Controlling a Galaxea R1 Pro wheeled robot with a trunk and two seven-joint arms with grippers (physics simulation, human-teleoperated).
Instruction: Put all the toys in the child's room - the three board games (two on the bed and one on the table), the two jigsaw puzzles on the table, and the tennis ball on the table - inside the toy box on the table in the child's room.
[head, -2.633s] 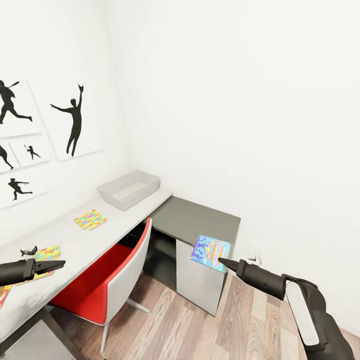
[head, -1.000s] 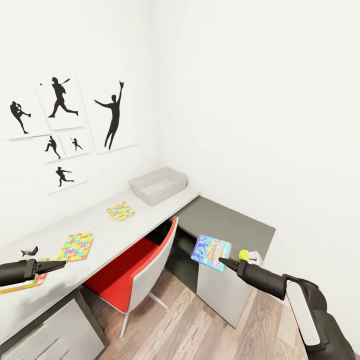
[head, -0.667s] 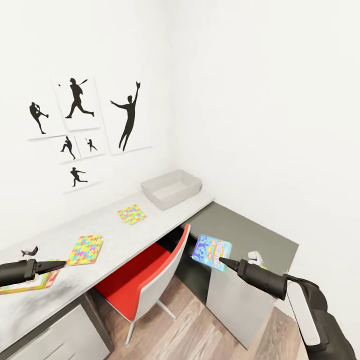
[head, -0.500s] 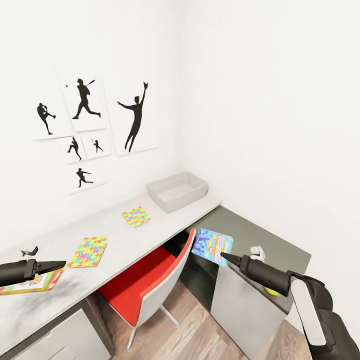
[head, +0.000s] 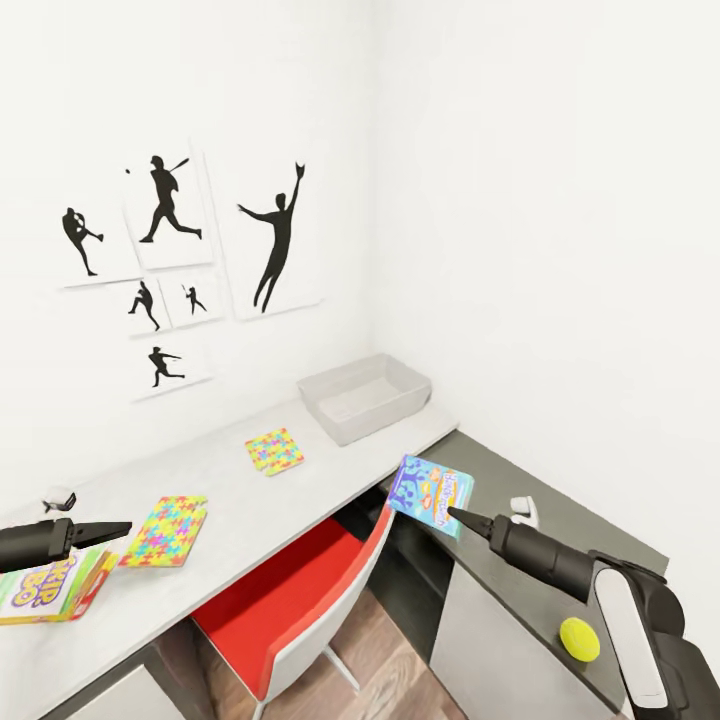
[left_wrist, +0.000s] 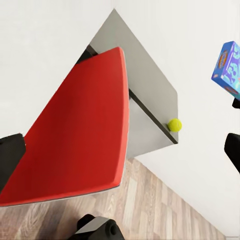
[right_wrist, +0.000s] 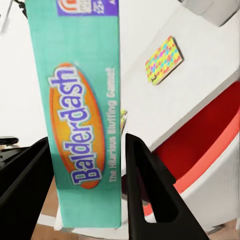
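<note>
Since the previous frame the view swung: tennis ball (head: 579, 638) now lay on the dark desk corner (head: 560, 520). My right gripper (right_wrist: 87, 165) clamped the Balderdash box (right_wrist: 82, 125), title legible at the wrist; left gripper (head: 105, 529) state unclear.

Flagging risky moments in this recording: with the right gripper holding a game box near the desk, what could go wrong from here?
The right gripper pinches the game box only at one edge, so it could slip or swing out before reaching the grey bin. The red chair sits between robot and desk, so the arm or base may bump it. The tennis ball lies near the dark desk section's edge and might roll off if nudged.
</note>
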